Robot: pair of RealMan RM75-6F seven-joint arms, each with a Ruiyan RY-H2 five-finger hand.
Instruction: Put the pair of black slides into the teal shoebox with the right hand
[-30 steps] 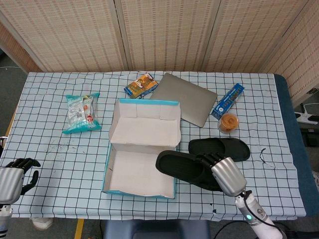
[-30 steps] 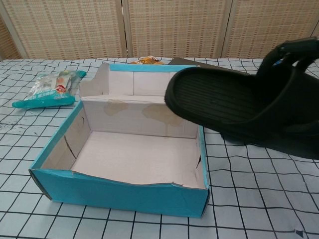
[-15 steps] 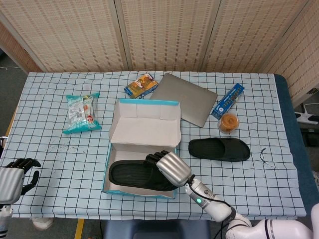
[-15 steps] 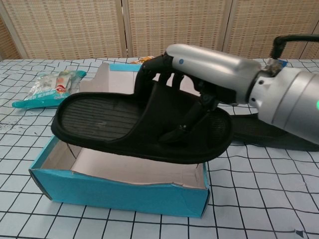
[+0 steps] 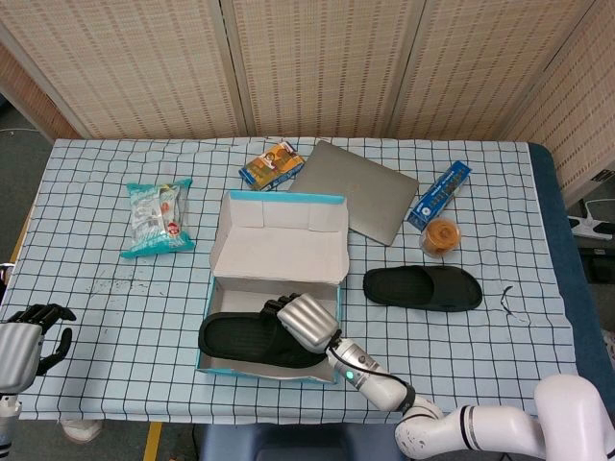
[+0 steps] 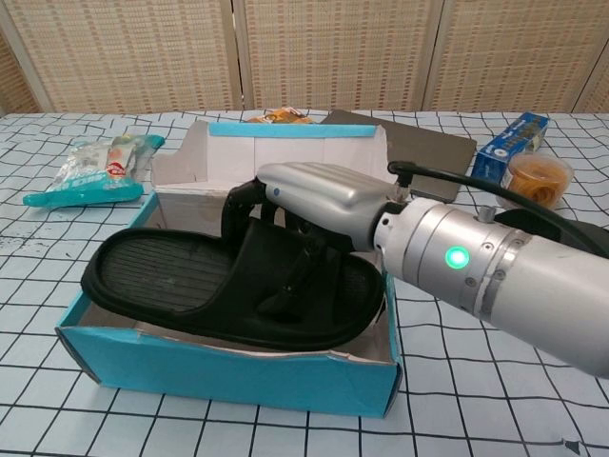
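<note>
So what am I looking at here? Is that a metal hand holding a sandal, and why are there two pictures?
Yes. It is a two-armed robot with finger-bearing hands, steered by a person. One camera looks down from its head, the other looks forward from its chest. Its right hand grips a black slide and holds it in the open top of the teal shoebox, one end over the left wall. The second black slide lies on the checked tablecloth beside the box. The left hand is held still above the table's edge, holding nothing. Also there: a snack bag, a closed grey laptop, a blue carton and a small tub.
</note>
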